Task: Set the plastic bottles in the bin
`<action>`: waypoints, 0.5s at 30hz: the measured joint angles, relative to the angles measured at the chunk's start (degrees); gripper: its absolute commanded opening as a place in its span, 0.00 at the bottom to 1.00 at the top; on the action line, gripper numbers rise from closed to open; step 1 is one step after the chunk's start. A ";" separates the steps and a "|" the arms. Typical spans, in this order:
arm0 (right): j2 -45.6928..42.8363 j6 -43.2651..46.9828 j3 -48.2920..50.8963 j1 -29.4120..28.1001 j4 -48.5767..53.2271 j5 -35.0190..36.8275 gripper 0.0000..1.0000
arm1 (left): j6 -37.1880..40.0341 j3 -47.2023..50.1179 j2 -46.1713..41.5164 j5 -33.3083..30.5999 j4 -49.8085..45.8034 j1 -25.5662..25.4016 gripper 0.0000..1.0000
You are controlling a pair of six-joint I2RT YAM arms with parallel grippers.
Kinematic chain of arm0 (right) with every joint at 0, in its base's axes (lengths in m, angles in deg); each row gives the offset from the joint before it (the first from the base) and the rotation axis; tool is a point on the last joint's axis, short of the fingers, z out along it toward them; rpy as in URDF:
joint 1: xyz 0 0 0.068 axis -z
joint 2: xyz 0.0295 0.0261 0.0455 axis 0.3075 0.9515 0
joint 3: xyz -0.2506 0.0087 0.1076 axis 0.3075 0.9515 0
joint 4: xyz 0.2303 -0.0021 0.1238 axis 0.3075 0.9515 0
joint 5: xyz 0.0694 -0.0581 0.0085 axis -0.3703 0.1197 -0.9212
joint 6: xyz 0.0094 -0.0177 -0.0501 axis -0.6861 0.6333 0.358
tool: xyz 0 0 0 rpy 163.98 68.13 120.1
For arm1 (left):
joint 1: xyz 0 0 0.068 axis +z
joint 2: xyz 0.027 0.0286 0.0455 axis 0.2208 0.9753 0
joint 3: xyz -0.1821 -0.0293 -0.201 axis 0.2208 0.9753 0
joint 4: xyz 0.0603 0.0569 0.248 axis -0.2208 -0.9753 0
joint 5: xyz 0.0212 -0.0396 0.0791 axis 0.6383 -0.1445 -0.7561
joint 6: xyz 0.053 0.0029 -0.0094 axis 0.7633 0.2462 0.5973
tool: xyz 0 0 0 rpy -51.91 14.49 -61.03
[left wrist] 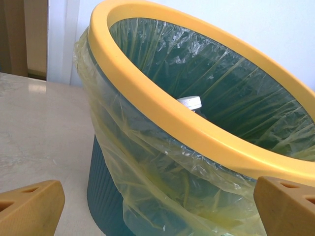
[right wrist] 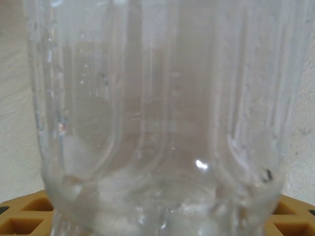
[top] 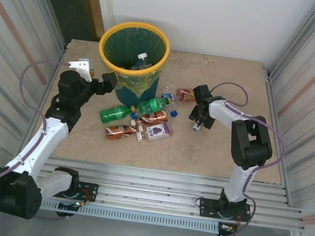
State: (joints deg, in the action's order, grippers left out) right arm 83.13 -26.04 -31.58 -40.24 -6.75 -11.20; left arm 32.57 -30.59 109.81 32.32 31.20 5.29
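**Top external:** the bin (top: 130, 70), far on the worktop (top: 211, 156), holds at least one white-capped bottle (top: 142, 57); more plastic bottles (top: 136, 121) lie before it. The left end effector (top: 99, 79) stands released, empty, beside the bin.

**Left wrist:** yellow rim (left wrist: 162, 113), liner (left wrist: 147, 162).

**Right wrist:** the right end effector (right wrist: 157, 221) flanks a clear bottle (right wrist: 157, 98); whether it grips yet is unclear. The thin, slick wall may buckle and squirt free.

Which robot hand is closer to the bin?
Left. The left gripper is right beside the bin, on its left side. The right gripper is farther off to the bin's right, at a clear bottle.
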 measured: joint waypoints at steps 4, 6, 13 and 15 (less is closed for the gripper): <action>-5.77 1.62 0.90 -2.78 -0.90 1.88 0.48 | -0.90 -1.14 0.11 0.28 -1.31 0.00 0.99; -9.25 2.67 1.68 -4.35 -2.16 2.62 0.48 | -1.29 -2.10 0.20 0.28 -1.97 -0.07 0.99; -19.39 8.46 3.52 -10.12 -7.69 3.80 0.46 | -1.75 -5.05 0.28 0.39 -2.21 -3.02 0.99; -21.57 10.49 4.02 -11.67 -9.60 3.65 0.46 | -1.77 -5.81 0.74 0.72 -2.21 -4.22 0.99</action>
State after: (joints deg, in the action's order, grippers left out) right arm 61.56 -15.55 -27.55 -51.91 -16.35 -7.55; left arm 30.80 -36.41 110.55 33.05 28.99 1.07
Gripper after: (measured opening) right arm 0.595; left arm 0.987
